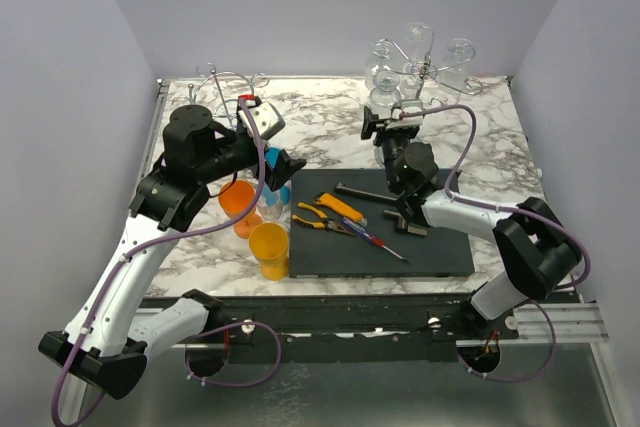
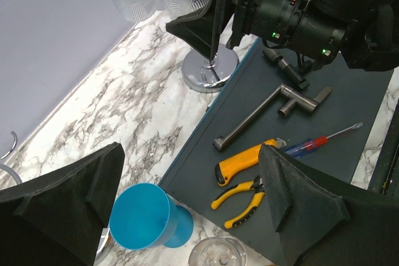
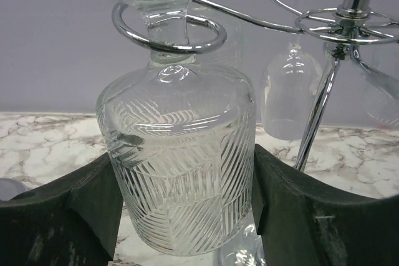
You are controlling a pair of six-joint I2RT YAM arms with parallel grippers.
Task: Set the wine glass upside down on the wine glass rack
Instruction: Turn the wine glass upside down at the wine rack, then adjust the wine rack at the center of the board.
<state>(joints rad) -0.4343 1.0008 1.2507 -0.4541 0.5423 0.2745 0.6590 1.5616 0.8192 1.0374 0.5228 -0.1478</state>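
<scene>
At rack, right fingers clasp wine glass

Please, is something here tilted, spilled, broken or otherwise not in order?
Nothing is spilled or broken. Only the wine glass is unsettled: upside down, stem inside the rack ring, its foot above the ring rather than resting on it, gripped by the right gripper.

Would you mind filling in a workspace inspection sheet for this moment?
Surface: white marble-patterned tabletop, black rectangular mat on it.
Job's things: ribbed clear wine glass hangs upside down in a ring of the chrome wire rack.
Clutter: orange plastic cup, yellow plastic cup, blue plastic cup; yellow-handled pliers, red-handled screwdriver on mat.
Tools: right tool closed on the glass; left tool open near the blue cup.
Cables: purple cables along both arms.
Surroundings: pale walls around.
</scene>
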